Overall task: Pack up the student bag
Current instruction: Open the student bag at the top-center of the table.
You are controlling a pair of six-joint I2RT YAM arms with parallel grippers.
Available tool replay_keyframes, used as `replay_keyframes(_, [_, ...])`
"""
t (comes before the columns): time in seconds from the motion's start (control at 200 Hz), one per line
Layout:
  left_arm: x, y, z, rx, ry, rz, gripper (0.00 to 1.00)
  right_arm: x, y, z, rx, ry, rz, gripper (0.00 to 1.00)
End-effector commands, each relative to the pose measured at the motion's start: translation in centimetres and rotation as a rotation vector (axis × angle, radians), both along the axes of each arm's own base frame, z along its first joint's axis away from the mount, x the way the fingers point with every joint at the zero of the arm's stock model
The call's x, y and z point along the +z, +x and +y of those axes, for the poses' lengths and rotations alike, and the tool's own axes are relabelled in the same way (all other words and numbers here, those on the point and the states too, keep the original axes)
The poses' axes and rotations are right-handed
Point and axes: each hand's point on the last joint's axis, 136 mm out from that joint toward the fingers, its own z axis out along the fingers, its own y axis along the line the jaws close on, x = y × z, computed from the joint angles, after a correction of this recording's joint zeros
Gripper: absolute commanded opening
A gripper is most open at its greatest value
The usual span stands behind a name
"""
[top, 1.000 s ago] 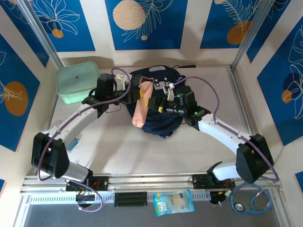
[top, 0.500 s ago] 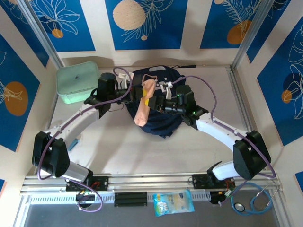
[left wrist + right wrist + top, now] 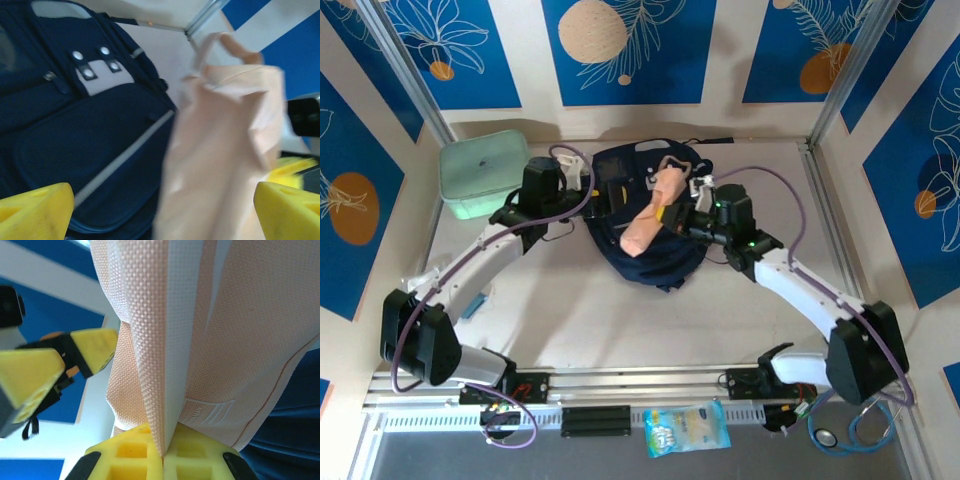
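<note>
The student bag (image 3: 655, 262), dark navy with a pale stripe, lies at the back middle of the table. Over it hangs a peach fabric pouch (image 3: 650, 215), tilted, its middle pinched by my right gripper (image 3: 673, 208). In the right wrist view the yellow fingers meet on a fold of the pouch (image 3: 240, 315), so the right gripper (image 3: 163, 447) is shut on it. My left gripper (image 3: 607, 196) stands open just left of the pouch. Its wrist view shows the left gripper (image 3: 162, 210) spread wide, the pouch (image 3: 225, 150) loose between the fingers and the bag (image 3: 75, 125) behind.
A mint green lidded box (image 3: 482, 172) stands at the back left, beside the left arm. A small blue item (image 3: 475, 303) lies near the left edge. A snack packet (image 3: 686, 428) and a stethoscope (image 3: 855, 425) lie off the table at the front rail.
The left gripper has opened and let go of the pouch. The right gripper has shut on it and carried it to the right, tilting it over the bag.
</note>
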Motion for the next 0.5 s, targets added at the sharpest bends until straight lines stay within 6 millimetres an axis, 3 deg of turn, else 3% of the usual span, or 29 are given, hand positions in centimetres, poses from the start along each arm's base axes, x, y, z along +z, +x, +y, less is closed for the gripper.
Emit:
replay_keyframes(0.0, [-0.9,0.2,-0.1,-0.060,0.180,-0.124,0.93,0.5,0.3,-4.2,-0.155,-0.079,-0.034,0.05])
replay_keyframes(0.125, [-2.2,-0.2,-2.5,-0.186,0.281,-0.194,0.96,-0.3,0.4,-9.1,-0.331,-0.175,-0.006,0.05])
replay_keyframes(0.24, [-4.9,-0.1,-4.5,-0.276,0.465,-0.236,1.00,-1.5,0.1,-12.5,-0.448,-0.225,0.055,0.05])
replay_keyframes(0.36, [-7.4,-0.2,-6.5,-0.370,0.597,-0.267,1.00,-2.4,-0.3,-14.7,-0.516,-0.220,0.114,0.05])
replay_keyframes(0.495, [-10.3,-0.5,-7.7,-0.495,0.719,-0.246,0.97,-2.7,-0.6,-15.6,-0.535,-0.179,0.135,0.06])
